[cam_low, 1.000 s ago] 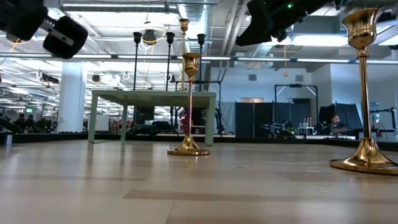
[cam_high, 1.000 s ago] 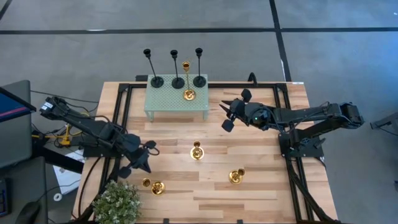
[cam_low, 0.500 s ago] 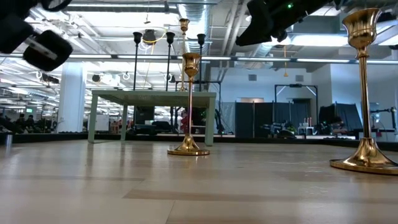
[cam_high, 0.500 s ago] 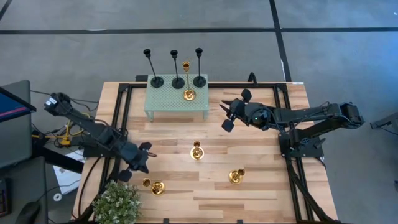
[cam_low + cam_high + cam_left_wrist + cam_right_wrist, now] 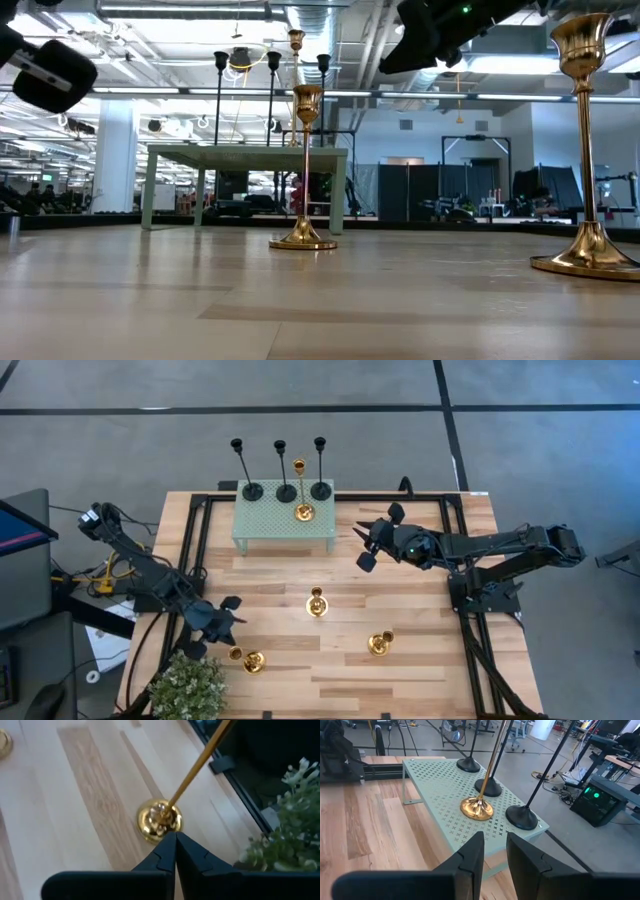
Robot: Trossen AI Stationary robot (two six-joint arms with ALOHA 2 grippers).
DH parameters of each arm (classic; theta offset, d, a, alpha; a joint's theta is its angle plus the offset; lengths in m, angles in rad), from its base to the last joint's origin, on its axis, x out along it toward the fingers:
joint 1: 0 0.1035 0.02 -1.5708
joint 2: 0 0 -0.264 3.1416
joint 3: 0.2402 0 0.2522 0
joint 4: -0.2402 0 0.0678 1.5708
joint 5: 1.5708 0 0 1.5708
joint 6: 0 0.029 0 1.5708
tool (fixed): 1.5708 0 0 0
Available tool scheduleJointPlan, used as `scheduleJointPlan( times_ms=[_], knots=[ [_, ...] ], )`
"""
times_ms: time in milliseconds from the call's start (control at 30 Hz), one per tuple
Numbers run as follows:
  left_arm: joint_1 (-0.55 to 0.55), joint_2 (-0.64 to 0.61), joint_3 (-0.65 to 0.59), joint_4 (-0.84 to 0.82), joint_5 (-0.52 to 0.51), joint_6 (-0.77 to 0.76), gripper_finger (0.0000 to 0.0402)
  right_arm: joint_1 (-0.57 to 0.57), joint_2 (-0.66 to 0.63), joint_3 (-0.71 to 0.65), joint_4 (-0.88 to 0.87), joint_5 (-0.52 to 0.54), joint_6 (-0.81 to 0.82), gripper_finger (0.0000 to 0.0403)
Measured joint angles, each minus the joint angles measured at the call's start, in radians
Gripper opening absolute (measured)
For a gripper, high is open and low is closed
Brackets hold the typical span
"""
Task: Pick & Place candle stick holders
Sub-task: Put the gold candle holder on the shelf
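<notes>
Since a second ago your left gripper (image 5: 222,619) has swung back toward the near-left corner, close above the gold holder (image 5: 253,661) beside the plant (image 5: 187,687); the right gripper (image 5: 375,542) has not moved.

From above, three black holders (image 5: 285,491) and one gold holder (image 5: 303,512) stand on the green stand (image 5: 284,530); three gold ones are left on the table (image 5: 420,670).

At table level, two tall gold holders (image 5: 303,240) look top-heavy, so a sideways brush could topple them.

Your left wrist view shows the fingers (image 5: 176,851) pressed together: open them before descending, or they will knock the stem.

The right fingers (image 5: 472,855) are slightly apart, empty.

No readable writing anywhere.
</notes>
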Motion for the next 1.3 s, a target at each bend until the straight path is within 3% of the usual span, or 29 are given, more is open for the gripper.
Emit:
scheduleJointPlan(
  times_ms=[233,567,800,1033,1300],
  knots=[
    [0.000,0.000,0.000,0.128,-0.027,0.131,0.0026,0.000,0.000,0.000,0.000,0.000,0.088,0.0074],
    [0.000,0.012,0.000,0.149,0.030,0.233,0.0101,0.000,0.000,0.000,0.000,0.000,0.105,0.0074],
    [0.000,0.174,-0.002,0.229,0.019,0.246,0.0135,0.000,0.000,0.000,0.000,0.000,0.105,0.0074],
    [0.000,0.320,-0.002,0.380,0.041,0.238,0.0140,0.000,0.000,0.000,0.000,0.000,0.105,0.0074],
    [0.000,0.353,-0.002,0.403,0.042,0.238,0.0126,0.000,0.000,0.000,0.000,0.000,0.105,0.0074]
  ],
)
